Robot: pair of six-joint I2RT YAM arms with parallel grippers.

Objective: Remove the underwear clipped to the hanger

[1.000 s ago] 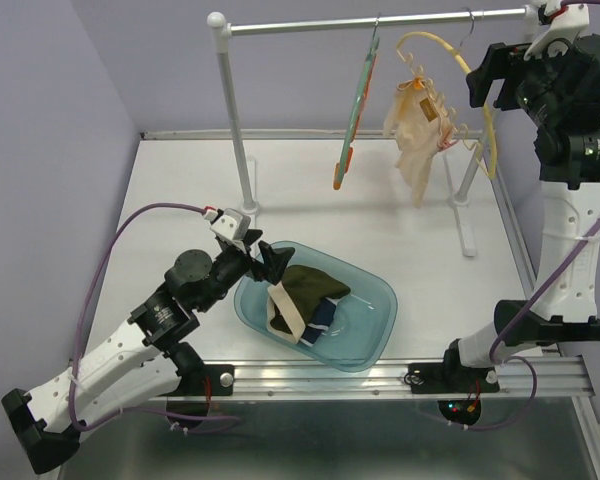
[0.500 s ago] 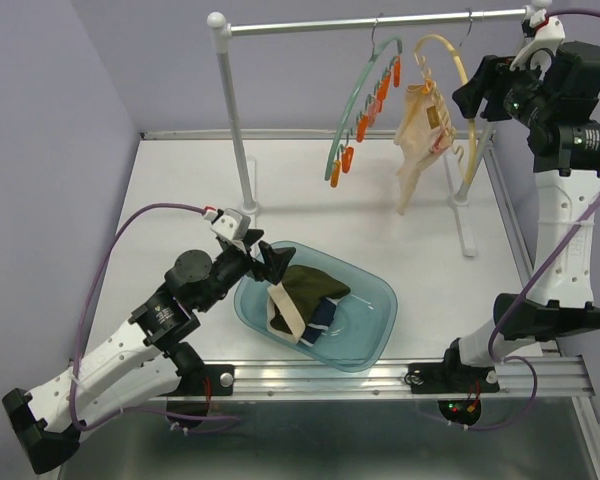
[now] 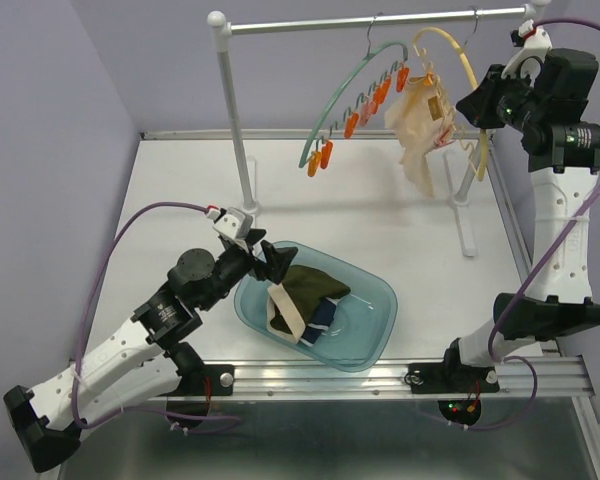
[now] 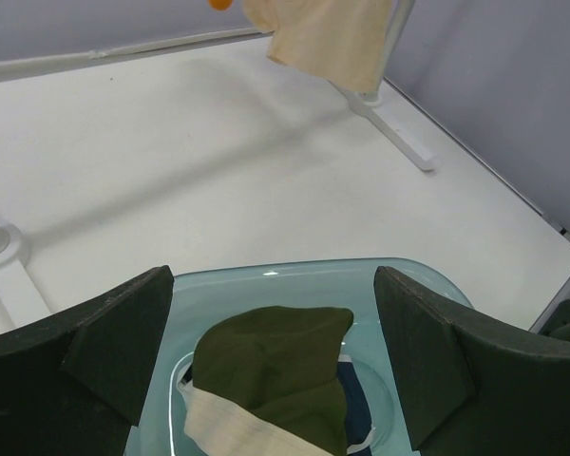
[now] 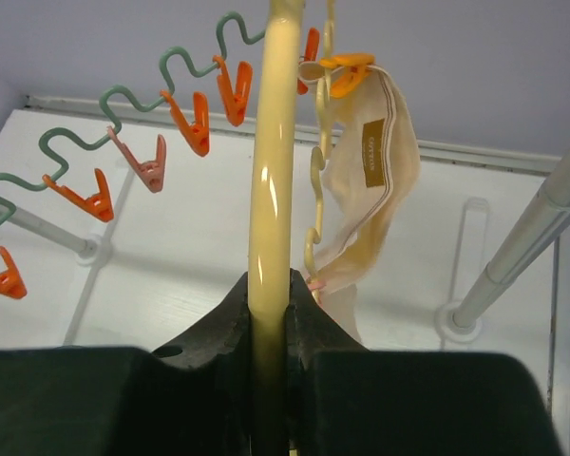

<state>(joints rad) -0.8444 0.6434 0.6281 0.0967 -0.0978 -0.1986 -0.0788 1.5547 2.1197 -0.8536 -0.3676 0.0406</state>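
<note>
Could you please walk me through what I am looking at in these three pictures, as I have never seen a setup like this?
These are two robot arms bolted to a white table. The wide picture looks down from above and behind them; the other two come from a camera on each wrist. The left end effector hangs open above one end of a clear blue basin holding the olive underwear and the navy underwear. The right end effector is shut on a yellow hanger, which hangs from a rail with the beige underwear clipped to it. Beside it hangs a green hanger with empty orange clips.
</note>
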